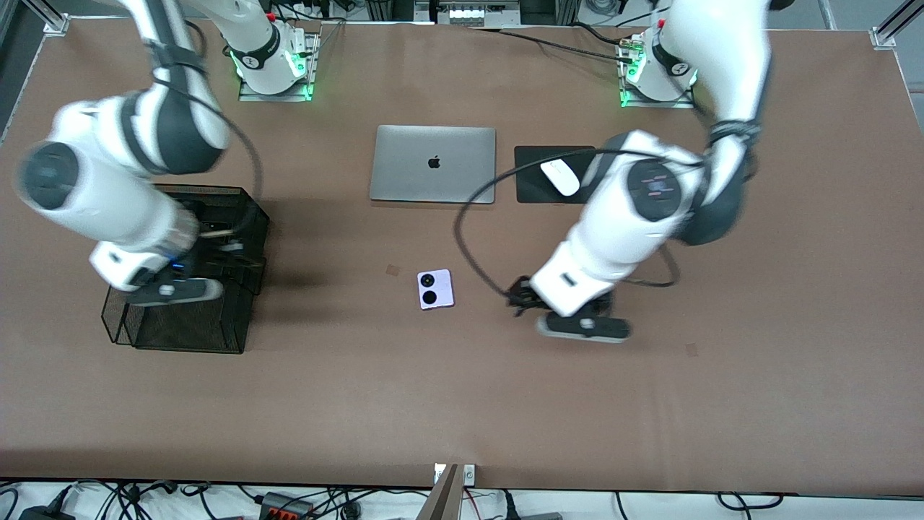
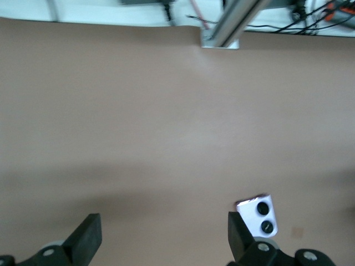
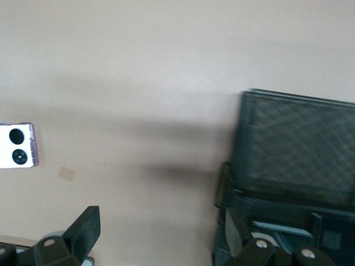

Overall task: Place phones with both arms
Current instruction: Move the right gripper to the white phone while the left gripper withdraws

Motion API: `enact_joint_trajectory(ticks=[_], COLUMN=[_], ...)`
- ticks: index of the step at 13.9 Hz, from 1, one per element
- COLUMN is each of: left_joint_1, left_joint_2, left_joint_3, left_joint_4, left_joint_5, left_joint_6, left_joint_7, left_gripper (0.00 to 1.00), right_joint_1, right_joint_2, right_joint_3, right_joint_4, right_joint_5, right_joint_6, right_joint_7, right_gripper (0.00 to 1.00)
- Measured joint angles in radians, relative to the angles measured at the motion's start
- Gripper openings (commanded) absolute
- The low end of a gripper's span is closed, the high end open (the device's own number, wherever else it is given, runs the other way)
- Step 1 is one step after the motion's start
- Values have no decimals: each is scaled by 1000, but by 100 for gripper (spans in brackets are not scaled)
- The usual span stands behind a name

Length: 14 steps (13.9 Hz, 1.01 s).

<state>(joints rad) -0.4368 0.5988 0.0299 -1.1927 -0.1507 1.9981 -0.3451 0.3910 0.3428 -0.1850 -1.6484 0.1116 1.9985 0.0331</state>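
One phone (image 1: 435,289), squarish and lavender-white with two black circles, lies flat on the brown table nearer the front camera than the laptop. It also shows in both wrist views, as the phone (image 2: 259,215) and the phone (image 3: 16,146). My left gripper (image 1: 527,297) hovers over bare table beside the phone, toward the left arm's end; its jaws are open with nothing between them (image 2: 163,241). My right gripper (image 1: 213,256) hangs over the black mesh organizer (image 1: 180,318), open and holding nothing (image 3: 161,233).
A shut silver laptop (image 1: 433,164) lies at the middle of the table, toward the robots' bases. Beside it a white mouse (image 1: 561,178) rests on a black pad (image 1: 534,188). The mesh organizer (image 3: 299,160) stands at the right arm's end.
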Motion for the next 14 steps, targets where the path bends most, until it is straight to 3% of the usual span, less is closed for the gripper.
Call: enact_joint_trajectory(ticks=[5, 10, 14], left_joint_1=[198, 392, 481], left_joint_2=[-164, -277, -341], left_joint_3=[-76, -152, -158], left_joint_4=[-37, -147, -226], left_joint_5=[1, 1, 1], left_joint_6=[-235, -265, -270], left_joint_7=[23, 26, 26], left_gripper=[100, 100, 100], right_joint_1=[142, 260, 346], right_joint_2=[137, 329, 456], right_joint_3=[2, 5, 7], right_joint_4=[57, 249, 293], right_joint_5=[4, 8, 8], right_joint_6=[96, 150, 298], right_joint_7=[10, 69, 197], right_gripper=[100, 100, 100])
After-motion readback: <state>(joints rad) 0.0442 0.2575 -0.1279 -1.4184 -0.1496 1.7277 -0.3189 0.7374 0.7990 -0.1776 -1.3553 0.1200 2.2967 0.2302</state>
